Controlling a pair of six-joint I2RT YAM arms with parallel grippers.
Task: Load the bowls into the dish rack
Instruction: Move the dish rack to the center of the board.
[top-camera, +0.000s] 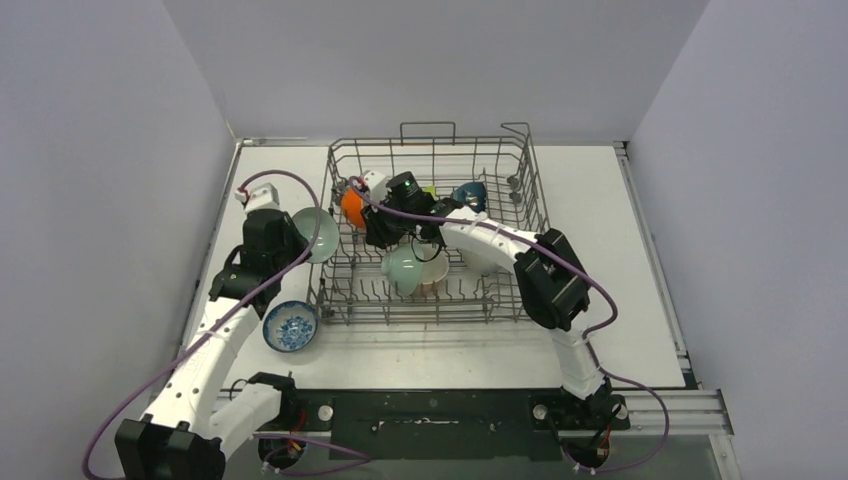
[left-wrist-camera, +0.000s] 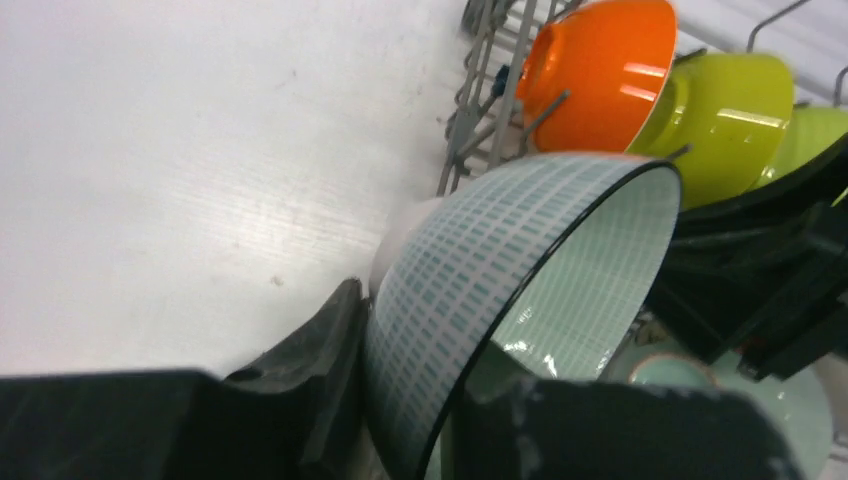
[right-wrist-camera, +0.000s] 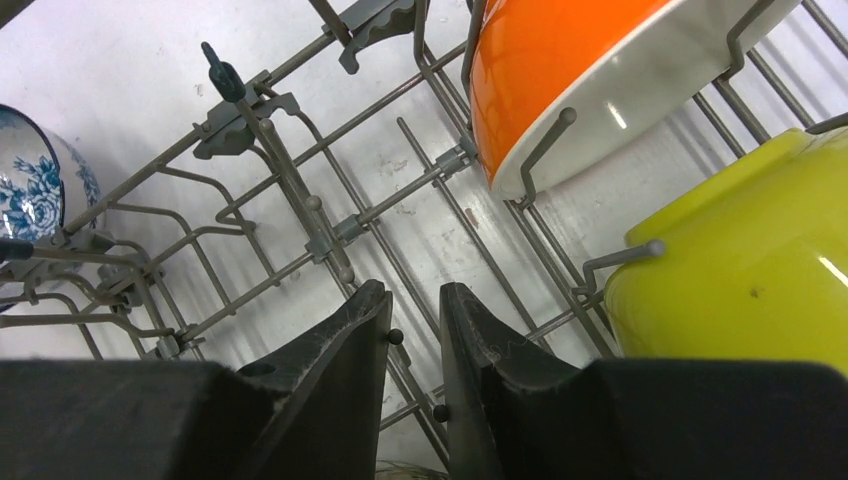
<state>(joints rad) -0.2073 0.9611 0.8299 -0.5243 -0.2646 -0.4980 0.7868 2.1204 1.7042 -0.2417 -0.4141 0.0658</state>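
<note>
Top view, dish rack: the dish rack (top-camera: 425, 318) stands in the middle of the white table (top-camera: 620, 250).
Top view, inside the rack: an orange bowl (top-camera: 352, 208) is at the back left and a dark blue bowl (top-camera: 470, 194) at the back right. A pale green bowl (top-camera: 402, 270) lies on its side near the front, with a white bowl (top-camera: 435, 275) close at its right.
Top view, outside the rack: a blue flower bowl (top-camera: 290, 326) sits upright on the table, near the front left corner of the rack.
Top view, left gripper: the left gripper (top-camera: 298, 236) carries a checked bowl (top-camera: 320, 233), tilted on its side, just beside the left wall of the rack and outside it.
Top view, right gripper: the right gripper (top-camera: 380, 232) reaches down into the rack next to the orange bowl. Its fingers are hidden here.
Left wrist view, grip: one finger (left-wrist-camera: 315, 365) is against the outside of the checked bowl and the other is inside, so the wall is pinched between them.
Left wrist view, rack: the orange bowl and a lime bowl (left-wrist-camera: 725, 120) stand on edge side by side between the wires.
Right wrist view, fingers: they are drawn near each other with a narrow gap and pinch nothing.
Right wrist view, around: the orange and lime bowls lean on the tines at the right. The blue flower bowl is beyond the rack wall at the left.
</note>
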